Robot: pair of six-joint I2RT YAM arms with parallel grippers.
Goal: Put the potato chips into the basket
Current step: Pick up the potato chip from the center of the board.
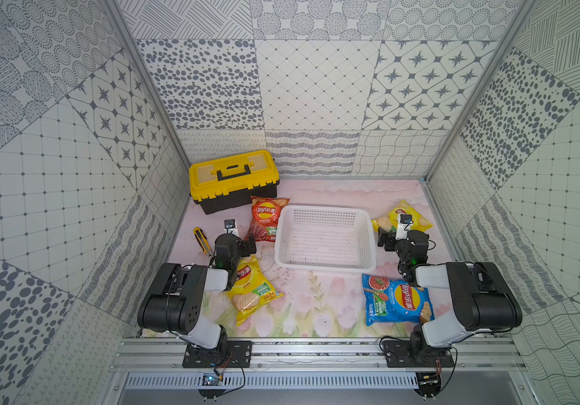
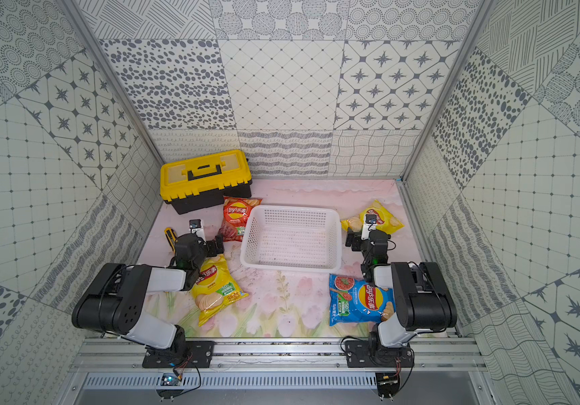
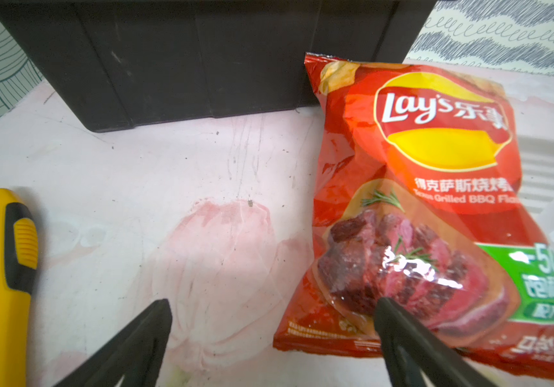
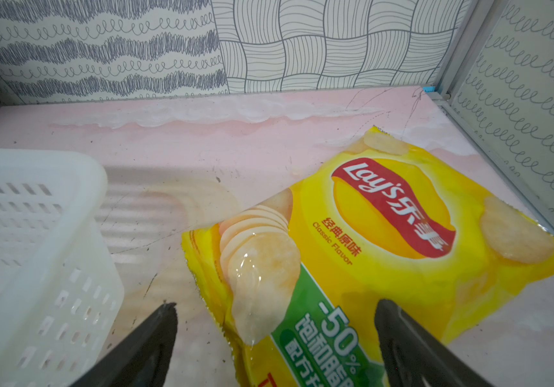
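Left tool [image 3: 272, 301] spread, empty; glossy crinkly red-orange bag [image 3: 419, 201] lies flat just ahead, long axis pointing away. Right tool [image 4: 276, 303] likewise released; yellow bag [image 4: 386, 254] ahead lies slanted.

Clear mat [image 3: 168, 184] lane between utility knife [image 3: 1, 268] and red-orange bag [image 3: 419, 201], blocked at far end by toolbox [image 3: 202, 67]; on right side, narrow gap between basket [image 4: 34, 251] wall and far yellow bag [image 4: 386, 234], open mat beyond.
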